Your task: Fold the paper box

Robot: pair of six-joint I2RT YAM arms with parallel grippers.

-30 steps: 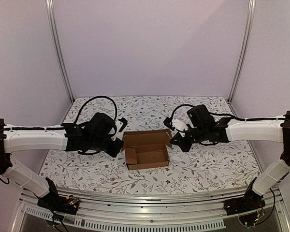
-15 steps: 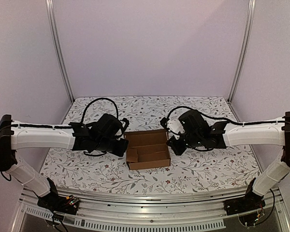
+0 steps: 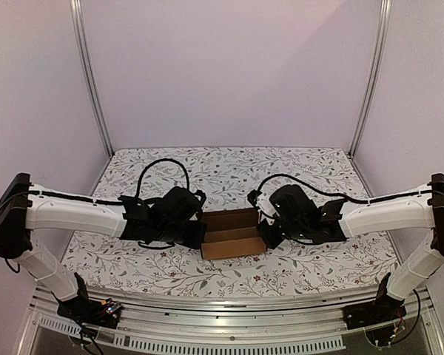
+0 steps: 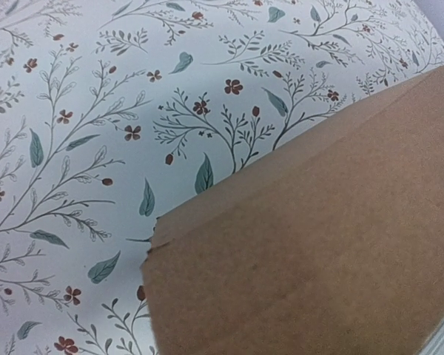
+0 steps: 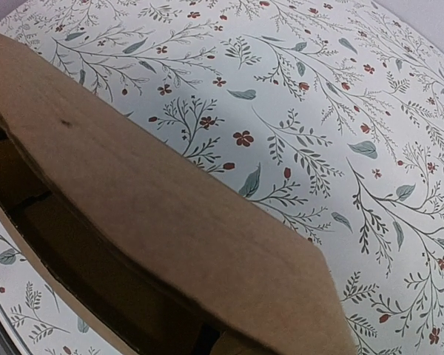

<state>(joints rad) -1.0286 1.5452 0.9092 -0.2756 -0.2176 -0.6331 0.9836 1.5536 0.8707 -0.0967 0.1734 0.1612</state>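
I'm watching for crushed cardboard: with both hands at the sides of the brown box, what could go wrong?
The left hand and right hand, both shut, flank the plain brown cardboard box; uneven pushing could buckle a side flap. Neither seems to grip it, so it might slide on the floral tablecloth.

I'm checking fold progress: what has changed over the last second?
Both arms swung inward, the left arm up to the left end of the paper box, the right arm up to its right end. The side flaps, splayed before, now stand pushed in, so the box looks narrower. Nothing gripped; jaws stayed shut. The box slid a little to the right.
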